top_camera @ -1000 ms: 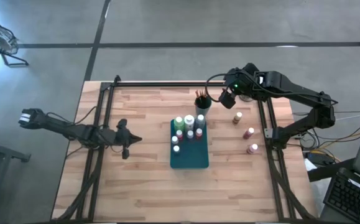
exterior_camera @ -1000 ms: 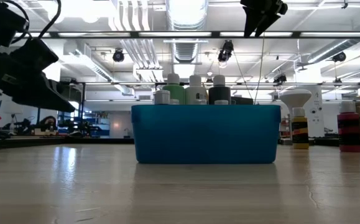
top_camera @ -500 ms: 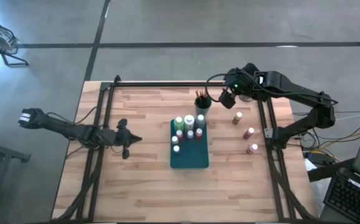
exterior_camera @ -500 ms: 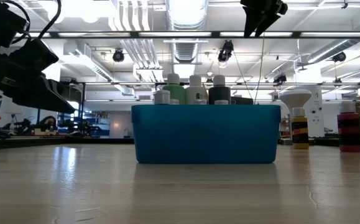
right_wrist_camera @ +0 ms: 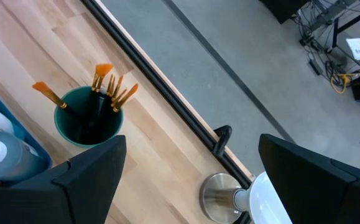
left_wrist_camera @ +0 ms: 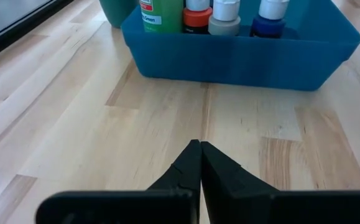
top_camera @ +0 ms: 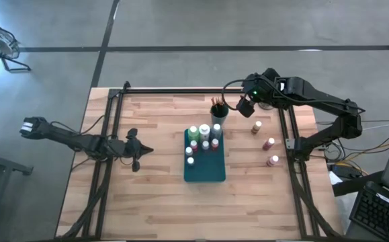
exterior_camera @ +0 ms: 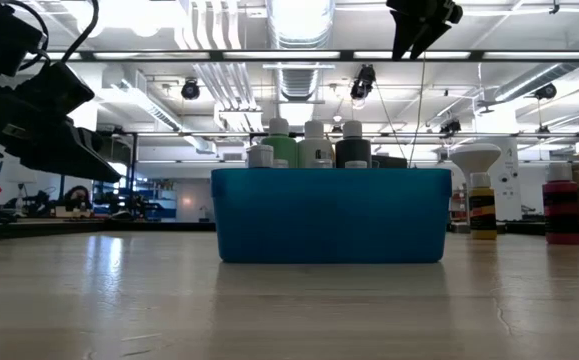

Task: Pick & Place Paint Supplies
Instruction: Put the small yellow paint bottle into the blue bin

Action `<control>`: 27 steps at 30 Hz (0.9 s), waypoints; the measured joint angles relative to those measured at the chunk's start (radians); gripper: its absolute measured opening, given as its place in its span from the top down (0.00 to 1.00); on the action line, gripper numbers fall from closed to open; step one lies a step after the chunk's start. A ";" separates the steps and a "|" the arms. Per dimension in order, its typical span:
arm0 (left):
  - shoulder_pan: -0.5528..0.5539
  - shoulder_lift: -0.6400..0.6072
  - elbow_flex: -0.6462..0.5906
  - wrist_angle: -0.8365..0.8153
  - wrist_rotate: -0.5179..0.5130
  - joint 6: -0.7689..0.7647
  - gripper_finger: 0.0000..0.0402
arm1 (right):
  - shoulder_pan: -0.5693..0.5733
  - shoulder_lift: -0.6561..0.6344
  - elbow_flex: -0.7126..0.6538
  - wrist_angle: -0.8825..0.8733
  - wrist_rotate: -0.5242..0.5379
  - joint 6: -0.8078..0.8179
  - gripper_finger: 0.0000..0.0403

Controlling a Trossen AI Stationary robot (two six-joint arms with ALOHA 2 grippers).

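pale wood table (top_camera: 160, 202) on grey concrete floor (top_camera: 181, 27); left pincer (left_wrist_camera: 199, 149) pressed together, right pincer (right_wrist_camera: 186, 168) spread wide.

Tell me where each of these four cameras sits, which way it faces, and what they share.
High view: overhead, looking straight down; left gripper, right gripper, teal tray.
Low view: tabletop height, facing the tray's wall; arms enter from above.
Left wrist view: behind shut fingers, facing the tray.
Right wrist view: above the table's far edge, open fingers, the brush cup beyond the left one.
Shared: the tray in all four views; the brush cup in high and right wrist views.
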 joint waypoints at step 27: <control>0.000 0.000 -0.001 0.000 0.000 -0.004 0.98 | 0.000 0.000 0.000 0.361 0.001 -0.064 0.10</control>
